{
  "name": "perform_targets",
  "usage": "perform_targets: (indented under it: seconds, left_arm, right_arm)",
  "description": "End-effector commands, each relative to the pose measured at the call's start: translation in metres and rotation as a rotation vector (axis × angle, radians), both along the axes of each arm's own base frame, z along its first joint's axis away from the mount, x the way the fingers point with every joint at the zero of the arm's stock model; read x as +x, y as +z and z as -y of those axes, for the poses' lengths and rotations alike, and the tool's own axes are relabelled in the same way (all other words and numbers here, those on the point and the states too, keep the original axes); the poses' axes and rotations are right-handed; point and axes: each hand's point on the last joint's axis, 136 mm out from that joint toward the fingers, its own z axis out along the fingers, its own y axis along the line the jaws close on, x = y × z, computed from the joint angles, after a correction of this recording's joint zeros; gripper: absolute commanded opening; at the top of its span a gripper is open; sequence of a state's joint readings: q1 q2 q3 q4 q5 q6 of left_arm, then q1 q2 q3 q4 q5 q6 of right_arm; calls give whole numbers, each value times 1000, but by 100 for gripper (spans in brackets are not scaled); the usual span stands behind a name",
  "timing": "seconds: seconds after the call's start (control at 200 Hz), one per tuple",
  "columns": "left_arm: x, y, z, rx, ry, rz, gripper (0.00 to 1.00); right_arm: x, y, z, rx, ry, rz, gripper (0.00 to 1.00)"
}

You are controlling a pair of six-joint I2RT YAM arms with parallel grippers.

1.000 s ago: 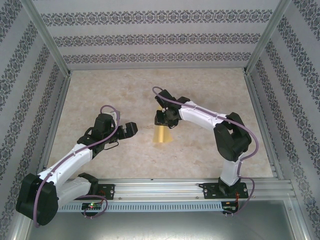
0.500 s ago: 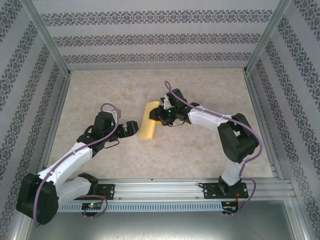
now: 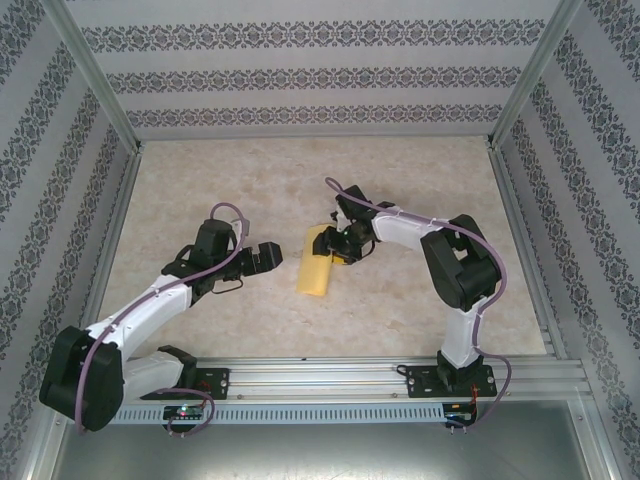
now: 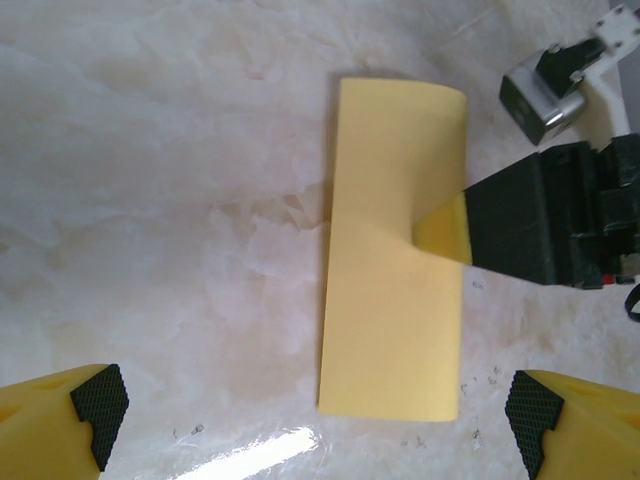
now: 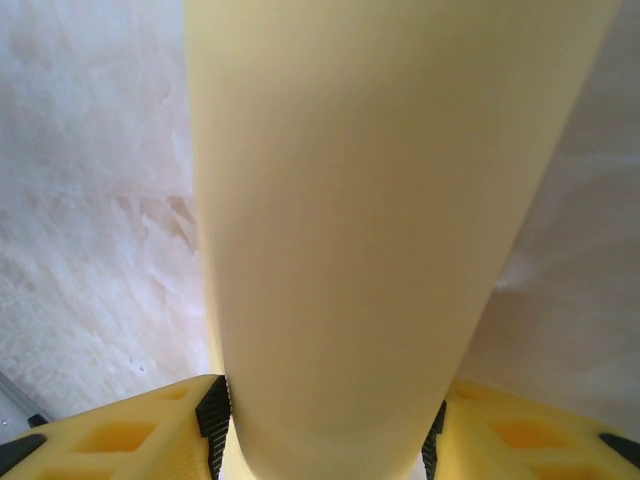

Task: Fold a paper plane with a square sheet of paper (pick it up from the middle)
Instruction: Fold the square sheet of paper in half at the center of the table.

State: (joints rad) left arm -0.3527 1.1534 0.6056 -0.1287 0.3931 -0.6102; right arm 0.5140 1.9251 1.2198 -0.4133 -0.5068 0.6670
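Note:
The square sheet of paper [image 3: 315,260] is doubled over into a long yellow strip with a soft rounded fold, and it lies on the table between the arms. My right gripper [image 3: 342,244] reaches in from the right. Its jaws stand partly apart around the bulging fold [image 5: 370,200], and both pads [image 5: 213,410] touch the paper. In the left wrist view the strip [image 4: 390,290] lies flat, with a yellow right fingertip [image 4: 445,228] on its right edge. My left gripper [image 3: 270,258] hovers just left of the strip, open wide [image 4: 315,405] and holding nothing.
The marble-patterned tabletop [image 3: 240,180] is walled by patterned panels and metal posts [image 3: 100,90]. The right arm's black wrist and camera [image 4: 545,95] sit close to the strip's far right side. The aluminium base rail [image 3: 330,378] runs along the near edge.
The right gripper has swung the sheet from hanging under it to lying on the table, doubled over, and its jaws have widened. The left gripper edged slightly towards the paper.

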Motion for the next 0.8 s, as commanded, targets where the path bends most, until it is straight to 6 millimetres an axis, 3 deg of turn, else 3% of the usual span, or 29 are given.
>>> perform_targets:
  seconds: [0.0, 0.18, 0.47, 0.679, 0.794]
  left_arm:
    - [4, 9, 7, -22, -17, 2, 100]
    - [6, 5, 11, -23, -26, -10, 100]
    - [5, 4, 12, -15, -29, -17, 100]
    - [5, 4, 13, -14, -30, -20, 100]
    - [6, 2, 13, -16, -23, -32, 100]
  right_arm:
    - [2, -3, 12, -61, 4, 4, 54]
    - [5, -7, 10, -35, 15, 1, 49]
    - [2, 1, -9, 33, 198, 28, 45]
    - [3, 2, -2, -6, 235, 33, 47]
    - [1, -7, 9, -74, 239, 11, 49]
